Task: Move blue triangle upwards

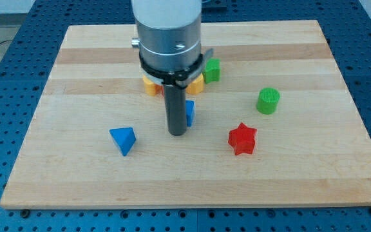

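Here my tip (pixel 176 133) rests on the wooden board (pixel 76 180), well right of the blue triangle (pixel 123 140), touching a blue block (pixel 189 112); there is no claw, only the rod.

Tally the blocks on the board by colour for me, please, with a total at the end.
Blue: 2, the blue triangle and a blue block partly hidden behind my tip
Green: 2, a green cylinder and a green block
Red: 2, a red star and a red piece partly hidden behind the arm
Yellow: 2, yellow pieces and showing either side of the arm
Total: 8
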Action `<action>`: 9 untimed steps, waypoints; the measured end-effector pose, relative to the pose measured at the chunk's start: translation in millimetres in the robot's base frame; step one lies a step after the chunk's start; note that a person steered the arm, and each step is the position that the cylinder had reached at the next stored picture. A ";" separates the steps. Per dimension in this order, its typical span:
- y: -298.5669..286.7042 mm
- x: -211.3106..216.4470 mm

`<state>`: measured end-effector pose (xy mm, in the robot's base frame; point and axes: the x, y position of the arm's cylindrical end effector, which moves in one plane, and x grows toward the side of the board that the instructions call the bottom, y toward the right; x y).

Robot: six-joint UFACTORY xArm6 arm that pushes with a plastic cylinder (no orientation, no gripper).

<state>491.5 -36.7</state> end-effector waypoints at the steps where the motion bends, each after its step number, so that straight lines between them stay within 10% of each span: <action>1: -0.6 -18.2; 6: -65.0 88.2; 9: -73.3 20.6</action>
<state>512.1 -110.1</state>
